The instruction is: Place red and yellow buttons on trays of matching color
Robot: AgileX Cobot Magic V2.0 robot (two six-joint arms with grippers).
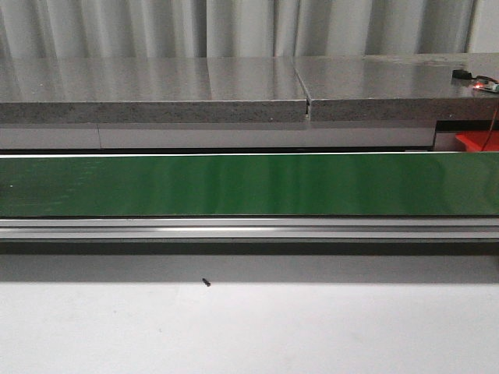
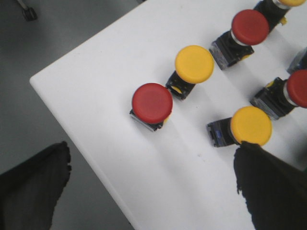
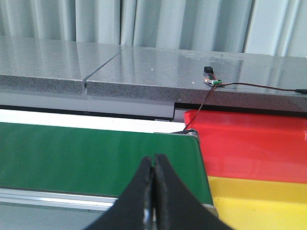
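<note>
- Under the left wrist camera: left gripper (image 2: 153,187) spread wide, holding nothing; one dark finger (image 2: 33,184) hangs off the white table (image 2: 96,86) edge, the other finger (image 2: 271,189) sits over the table, its tip just at the rim of a yellow button (image 2: 251,125).
- That yellow button lies tilted on its side, black base pointing away from the finger.
- Next out: a red button (image 2: 152,103) near the table edge, a second yellow button (image 2: 194,63) just beside it, then another red button (image 2: 250,27) further along the same row; one more red button (image 2: 298,88) is cut by the frame.
- Right wrist view: right gripper (image 3: 153,167) fingers pressed together, nothing between them, hovering over the near edge of the green conveyor belt (image 3: 96,158).
- Beyond the belt's end: yellow tray (image 3: 259,203), then red tray (image 3: 249,143) behind it, touching.
- Furthest: grey stone counter (image 3: 144,67) with a small wired device (image 3: 211,76).
- Front view: no grippers visible.
</note>
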